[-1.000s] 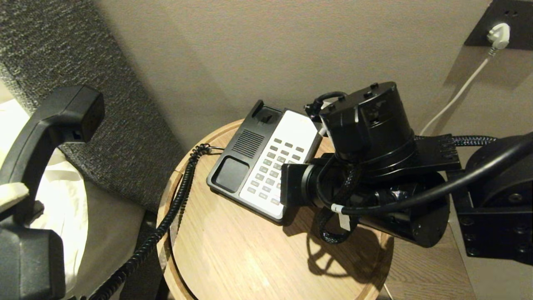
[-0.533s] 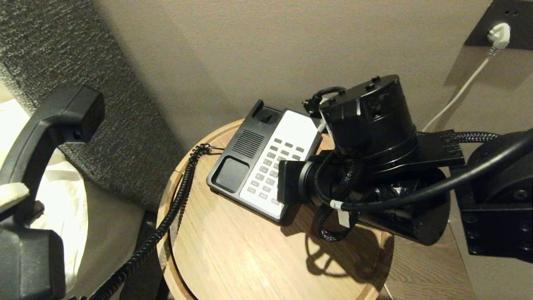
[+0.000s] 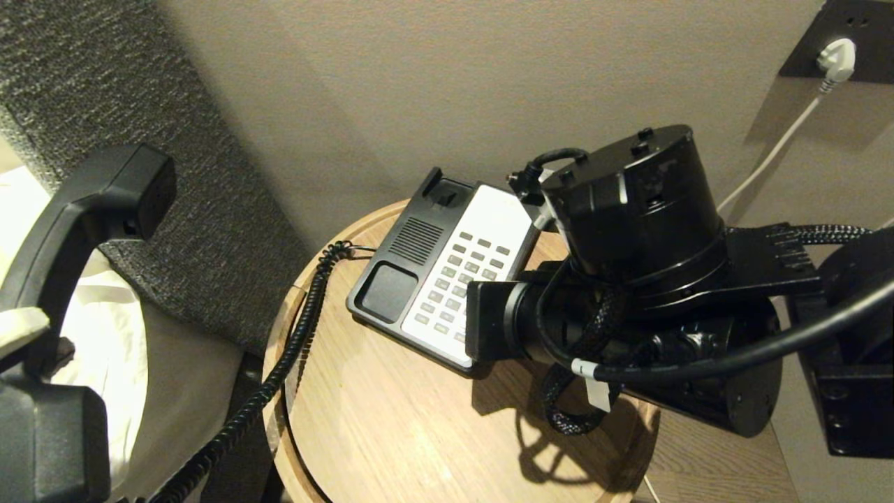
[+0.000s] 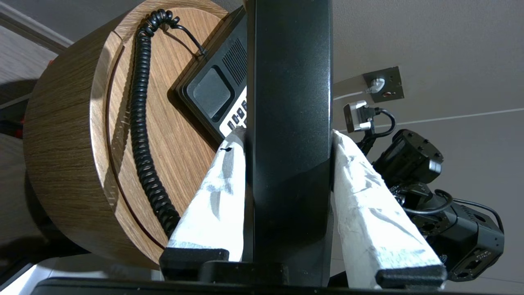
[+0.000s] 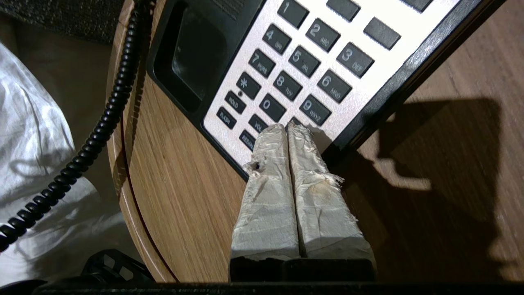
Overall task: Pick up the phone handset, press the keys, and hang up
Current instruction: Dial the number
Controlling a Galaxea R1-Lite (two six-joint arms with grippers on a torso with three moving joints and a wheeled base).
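We hold phone handset point(image 3: 84, 209) up at left, clear of counter point(image 3: 391, 426), left gripper point(image 4: 288, 139) jaws clamped on mid-shaft. Rigid, smooth plastic, likely slippery; coiled cord point(image 3: 293, 342) will tug. Right gripper point(image 5: 287, 131) jaws pressed together, tips over keypad point(image 5: 294, 69) lower keys.

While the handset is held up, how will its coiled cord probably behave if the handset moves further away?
The coiled cord looks floppy and springy: it droops over the table's edge. It will probably stretch, then tug the phone base, which looks light. The left hand grips the phone handset.
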